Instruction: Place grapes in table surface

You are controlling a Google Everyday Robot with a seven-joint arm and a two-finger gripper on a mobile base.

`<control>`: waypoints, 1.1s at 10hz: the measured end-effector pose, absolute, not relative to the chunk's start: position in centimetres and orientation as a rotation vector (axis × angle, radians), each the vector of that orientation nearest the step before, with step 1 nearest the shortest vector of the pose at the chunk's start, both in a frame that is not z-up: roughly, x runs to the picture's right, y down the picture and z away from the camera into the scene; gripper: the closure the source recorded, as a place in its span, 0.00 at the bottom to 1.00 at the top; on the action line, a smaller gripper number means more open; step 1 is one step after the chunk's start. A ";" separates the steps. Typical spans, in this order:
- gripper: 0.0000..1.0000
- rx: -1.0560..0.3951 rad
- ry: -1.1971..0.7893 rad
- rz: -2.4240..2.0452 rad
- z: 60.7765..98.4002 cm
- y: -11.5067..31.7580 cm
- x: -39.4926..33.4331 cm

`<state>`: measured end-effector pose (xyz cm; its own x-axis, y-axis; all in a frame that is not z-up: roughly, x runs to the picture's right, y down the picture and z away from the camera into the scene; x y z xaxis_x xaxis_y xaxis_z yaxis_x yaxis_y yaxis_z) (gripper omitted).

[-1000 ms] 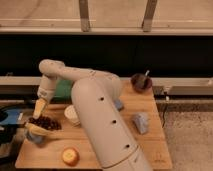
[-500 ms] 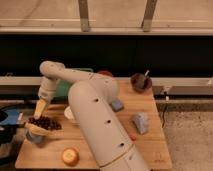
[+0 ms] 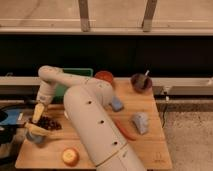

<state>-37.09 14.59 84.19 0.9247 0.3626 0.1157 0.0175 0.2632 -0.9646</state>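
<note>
**A:** Where is the claw (image 3: 36, 121)?

**B:** Low over the left end of the tabletop (image 3: 150, 150), near its edge. I cannot tell how wide it stands, or whether it has hold of anything.

**A:** And the grapes (image 3: 49, 123)?

**B:** At the claw's 3 o'clock, touching it or just beside it. They are 1 dark bunch that looks to be down on the wood or very close to it.

**A:** What else is near?

**B:** A small bluish thing (image 3: 38, 138) is just beside the claw at 6 o'clock. The round orange fruit (image 3: 70, 156) is at 5 o'clock, well apart. The green bin (image 3: 76, 75) is at 1 o'clock, by the far edge.

**A:** So how is this step done well?

**B:** As I judge it, the bunch should sit between the fingers before they close. Close on it gently, then rise straight up. Avoid any sweep toward 6 o'clock, which could knock the bluish thing. Stay off the 9 o'clock edge too, since loose berries may roll.
</note>
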 end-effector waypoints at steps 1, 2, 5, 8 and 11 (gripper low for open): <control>0.20 -1.298 -0.352 0.242 84.0 14.9 -37.3; 0.20 -1.298 -0.347 0.240 84.0 14.9 -37.2; 0.33 -1.297 -0.337 0.236 84.1 14.8 -36.8; 0.63 -1.300 -0.340 0.244 84.1 15.0 -36.8; 0.94 -1.313 -0.335 0.239 83.9 15.4 -36.5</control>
